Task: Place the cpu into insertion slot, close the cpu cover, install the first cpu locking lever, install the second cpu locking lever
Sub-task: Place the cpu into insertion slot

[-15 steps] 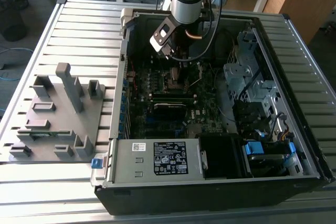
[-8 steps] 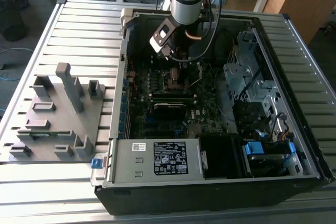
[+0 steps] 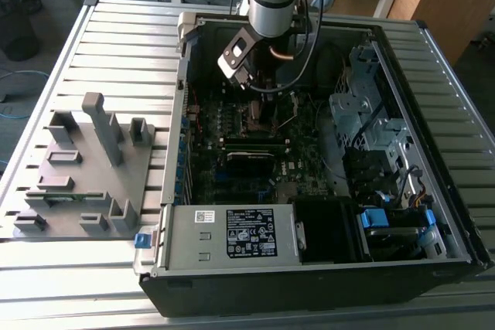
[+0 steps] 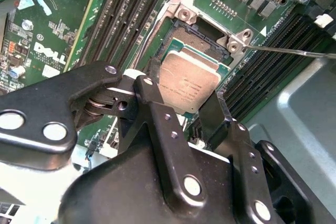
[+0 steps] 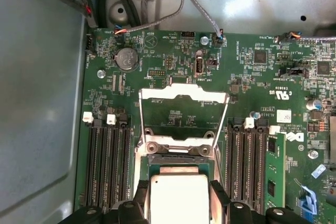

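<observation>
In both wrist views the cpu (image 4: 188,83) (image 5: 178,199), a flat square chip with a dull silver top, sits between my two black fingers (image 4: 151,94) (image 5: 218,198). My gripper (image 4: 184,95) (image 5: 179,192) is shut on it. The chip hangs tilted just over the insertion slot (image 4: 195,39) (image 5: 181,165), a dark square recess with a silver rim. The cpu cover (image 5: 181,97), a thin silver frame, is swung open away from the slot. A thin lever wire (image 4: 294,51) sticks out beside the socket. In the exterior view the gripper (image 3: 259,86) reaches down into the open computer case (image 3: 433,260).
Long black memory slots (image 5: 107,163) (image 5: 247,163) flank the socket on both sides. A green card (image 5: 274,174) stands beside one bank. Loose cables (image 5: 157,17) run along the case wall. On the exterior view's left, a grey fixture block (image 3: 85,168) lies outside the case.
</observation>
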Motion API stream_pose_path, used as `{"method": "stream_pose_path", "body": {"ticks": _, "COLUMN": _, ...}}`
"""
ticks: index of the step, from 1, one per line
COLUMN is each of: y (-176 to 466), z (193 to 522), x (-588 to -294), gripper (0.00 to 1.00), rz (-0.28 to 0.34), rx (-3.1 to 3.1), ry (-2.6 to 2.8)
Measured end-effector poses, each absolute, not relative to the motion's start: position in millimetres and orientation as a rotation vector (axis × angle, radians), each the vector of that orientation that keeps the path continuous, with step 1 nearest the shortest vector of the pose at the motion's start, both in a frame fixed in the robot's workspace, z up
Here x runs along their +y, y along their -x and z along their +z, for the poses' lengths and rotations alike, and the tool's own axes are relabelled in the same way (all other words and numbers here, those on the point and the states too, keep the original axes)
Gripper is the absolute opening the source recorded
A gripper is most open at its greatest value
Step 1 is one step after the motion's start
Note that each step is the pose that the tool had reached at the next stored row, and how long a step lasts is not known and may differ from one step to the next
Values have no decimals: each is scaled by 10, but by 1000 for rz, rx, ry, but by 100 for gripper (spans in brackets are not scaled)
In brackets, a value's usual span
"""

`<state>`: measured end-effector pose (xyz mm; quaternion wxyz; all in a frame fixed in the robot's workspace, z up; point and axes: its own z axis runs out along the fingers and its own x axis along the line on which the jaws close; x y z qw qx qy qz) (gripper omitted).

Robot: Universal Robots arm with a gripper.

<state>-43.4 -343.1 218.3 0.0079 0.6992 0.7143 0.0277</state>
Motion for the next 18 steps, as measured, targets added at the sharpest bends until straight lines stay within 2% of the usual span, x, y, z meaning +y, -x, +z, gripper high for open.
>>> {"method": "stream_pose_path", "body": {"ticks": 18, "y": 437, "z": 2140, "x": -3432, "gripper": 54, "rz": 86, "rx": 2196, "ry": -2221}}
